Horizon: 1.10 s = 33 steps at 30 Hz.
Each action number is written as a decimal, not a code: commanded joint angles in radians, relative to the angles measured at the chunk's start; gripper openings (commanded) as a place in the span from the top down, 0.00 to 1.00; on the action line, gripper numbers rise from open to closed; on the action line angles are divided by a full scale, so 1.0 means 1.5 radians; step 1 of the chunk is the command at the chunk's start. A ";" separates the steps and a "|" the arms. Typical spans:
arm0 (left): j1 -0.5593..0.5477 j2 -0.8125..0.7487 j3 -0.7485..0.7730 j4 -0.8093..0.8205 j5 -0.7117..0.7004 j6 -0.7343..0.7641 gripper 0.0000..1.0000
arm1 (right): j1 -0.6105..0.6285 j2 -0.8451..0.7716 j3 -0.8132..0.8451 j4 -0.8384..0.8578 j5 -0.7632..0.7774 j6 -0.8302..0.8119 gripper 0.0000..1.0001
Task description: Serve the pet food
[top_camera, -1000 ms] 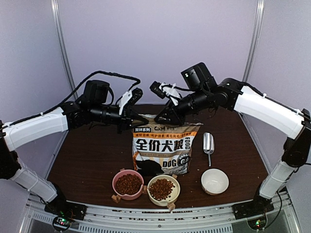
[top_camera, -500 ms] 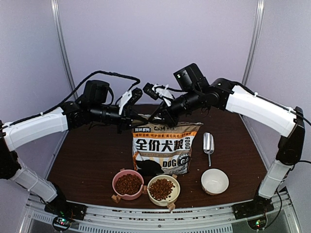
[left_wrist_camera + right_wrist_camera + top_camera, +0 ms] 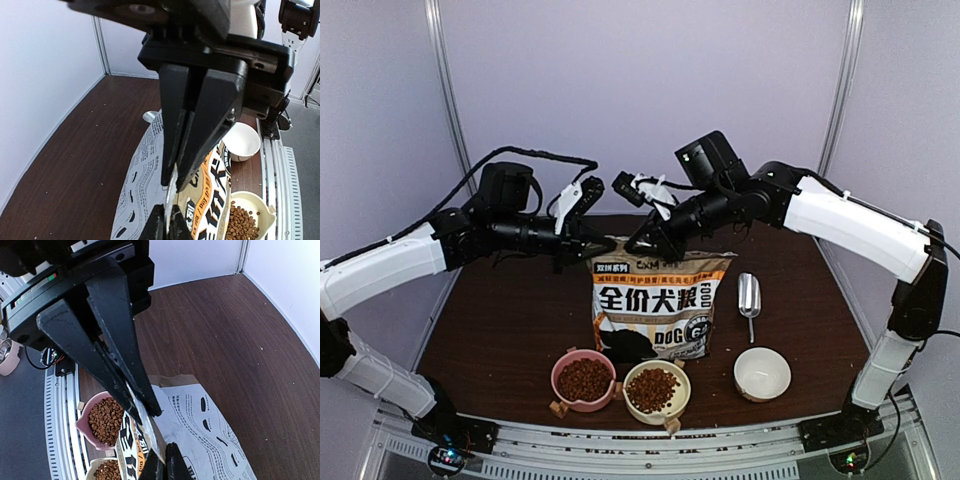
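The left gripper (image 3: 175,184) and right gripper (image 3: 148,412) each pinch the top edge of the bag (image 3: 660,305): the closing step, I'd judge. The pet food (image 3: 584,379) fills two bowls (image 3: 556,379) just in front of the bag; next, its mouth needs pressing shut

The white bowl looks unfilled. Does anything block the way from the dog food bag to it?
Nothing visible does. The white bowl sits open, right of the dog food bag; the metal scoop lies behind it, aside.

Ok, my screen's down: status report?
Left gripper and right gripper shut on dog food bag top edge. Kibble in pink bowl and cream bowl; white bowl empty. Metal scoop lies beside bag, nothing blocking.
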<state>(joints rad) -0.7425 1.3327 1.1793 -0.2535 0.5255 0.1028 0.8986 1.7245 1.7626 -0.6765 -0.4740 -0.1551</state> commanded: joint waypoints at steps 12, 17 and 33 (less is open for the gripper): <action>0.002 -0.027 -0.014 -0.021 -0.040 0.025 1.00 | 0.001 0.001 0.029 0.000 0.012 -0.002 1.00; 0.002 -0.019 -0.010 -0.012 -0.015 0.018 1.00 | 0.006 0.019 0.041 0.000 0.004 0.001 0.96; 0.002 -0.004 -0.014 0.012 0.019 0.002 1.00 | 0.016 0.067 0.092 0.007 -0.025 0.013 0.86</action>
<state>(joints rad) -0.7391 1.3197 1.1667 -0.2916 0.5022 0.1211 0.9142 1.8076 1.8576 -0.6983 -0.4911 -0.1493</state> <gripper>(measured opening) 0.019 0.142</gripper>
